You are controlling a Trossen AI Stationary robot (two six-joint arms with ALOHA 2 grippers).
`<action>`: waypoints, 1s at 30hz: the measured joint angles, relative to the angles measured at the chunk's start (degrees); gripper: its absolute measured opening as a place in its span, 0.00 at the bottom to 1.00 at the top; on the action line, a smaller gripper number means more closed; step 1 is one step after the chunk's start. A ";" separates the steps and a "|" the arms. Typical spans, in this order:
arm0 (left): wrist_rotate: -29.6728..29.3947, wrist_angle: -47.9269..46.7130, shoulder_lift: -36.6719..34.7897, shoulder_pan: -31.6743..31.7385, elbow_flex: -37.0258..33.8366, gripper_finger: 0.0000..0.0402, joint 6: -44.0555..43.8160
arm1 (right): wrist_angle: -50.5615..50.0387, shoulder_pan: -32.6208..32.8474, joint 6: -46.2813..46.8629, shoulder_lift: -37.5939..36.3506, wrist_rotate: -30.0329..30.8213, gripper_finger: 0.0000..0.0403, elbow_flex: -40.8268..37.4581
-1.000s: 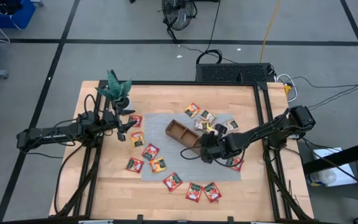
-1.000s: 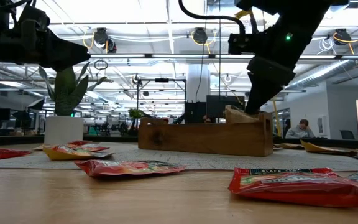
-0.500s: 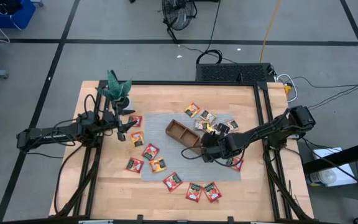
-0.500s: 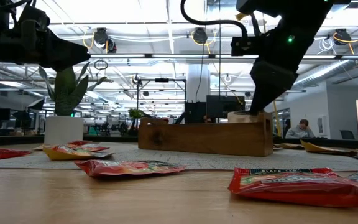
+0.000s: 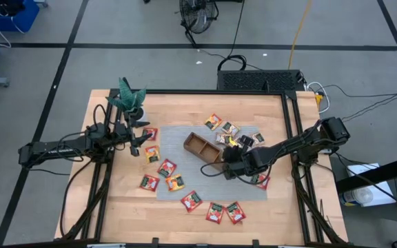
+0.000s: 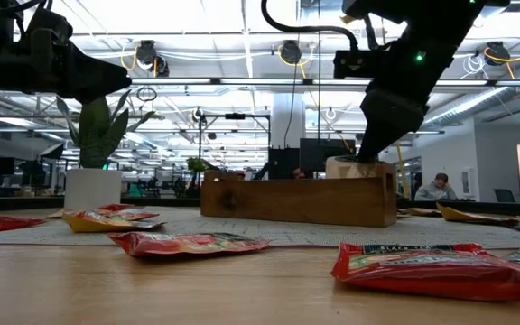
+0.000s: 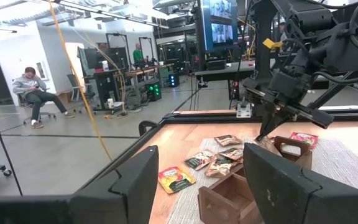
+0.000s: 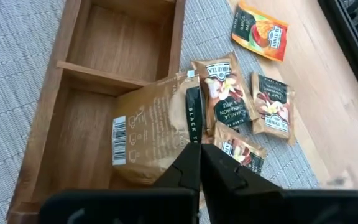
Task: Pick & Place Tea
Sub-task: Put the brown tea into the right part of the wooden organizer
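My right gripper is shut on a tan sachet with a barcode, over one end compartment of the brown wooden tray. In the low view the sachet pokes up above the tray's wall. Red sachets and an orange one lie flat on the grey mat. Several more sachets lie beyond the tray. My left gripper waits open near the table's left side; its fingers show apart in the left wrist view. My right gripper pinches the tan sachet between its two fingers at the edge with the black band. The fingers come from above, slanting down toward the tray. The sachet sits tilted, partly inside the end compartment and across the tray's long wall.
A potted plant stands at the table's far left, close to my left arm. Sachets lie right beside the tray's wall. A red sachet lies at the mat's near edge. Bare wood shows at the table's near left.
My right gripper has shifted slightly over the tray's end, first one way and then back. The tan sachet it holds has gone from a tilted peak above the tray's wall to sitting lower and more level.
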 joint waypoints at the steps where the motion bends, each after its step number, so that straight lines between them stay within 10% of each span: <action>1: 0.02 0.00 0.00 -0.01 0.00 0.58 0.00 | 0.00 0.00 -0.08 -0.02 0.00 0.02 0.00; 15: 0.00 0.00 0.01 0.00 0.00 0.58 0.00 | 8.11 -0.02 -8.50 -5.19 2.37 0.13 -0.09; 20: 0.02 0.00 0.02 -0.01 0.00 0.58 0.00 | 14.43 -1.83 -14.56 -7.49 -13.46 0.07 1.94; 30: -0.04 0.00 -0.01 0.02 0.00 0.58 0.00 | -17.88 -6.23 -15.19 5.72 -21.72 0.00 25.53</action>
